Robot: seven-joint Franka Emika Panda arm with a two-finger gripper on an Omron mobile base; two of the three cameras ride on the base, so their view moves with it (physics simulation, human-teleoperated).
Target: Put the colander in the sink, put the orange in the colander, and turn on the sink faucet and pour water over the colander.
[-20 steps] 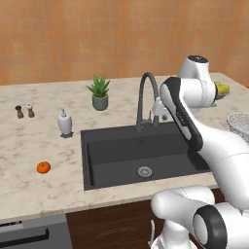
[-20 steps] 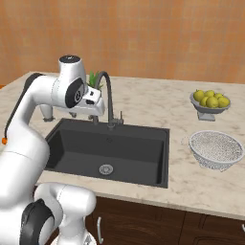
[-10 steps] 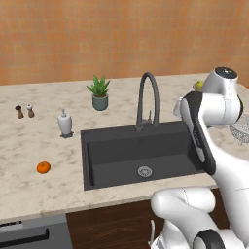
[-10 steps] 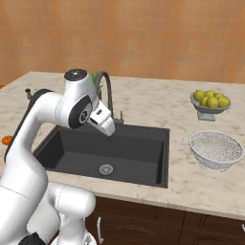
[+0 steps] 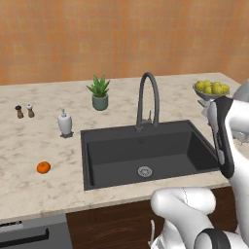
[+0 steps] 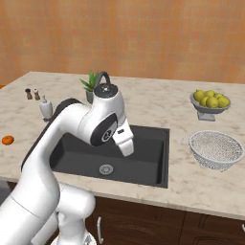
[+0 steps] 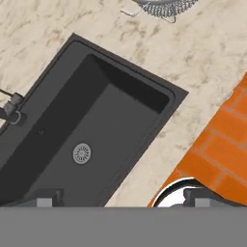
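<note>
The colander (image 6: 216, 149), a silver mesh bowl, stands on the counter right of the sink (image 6: 158, 160); its rim also shows in the hand view (image 7: 164, 6). The orange (image 5: 44, 167) lies on the counter left of the sink (image 5: 90, 160), far from the arm. The dark gooseneck faucet (image 5: 148, 97) rises behind the basin. My gripper (image 6: 127, 149) hangs above the right half of the basin, well left of the colander. In the hand view its fingertips (image 7: 44, 200) stand wide apart, so the gripper (image 7: 123, 200) is open with nothing between them, over the sink (image 7: 159, 96) and its round drain (image 7: 82, 153).
A grey fruit bowl (image 6: 209, 101) with yellow-green fruits sits behind the colander. A potted plant (image 5: 99, 92), a soap dispenser (image 5: 64, 122) and two small shakers (image 5: 24, 111) stand on the counter's left half. A brick wall backs the counter.
The arm has swung from beside the faucet rightwards across the sink, and the hand has come lower over the basin's right half. Nothing on the counter has moved.
</note>
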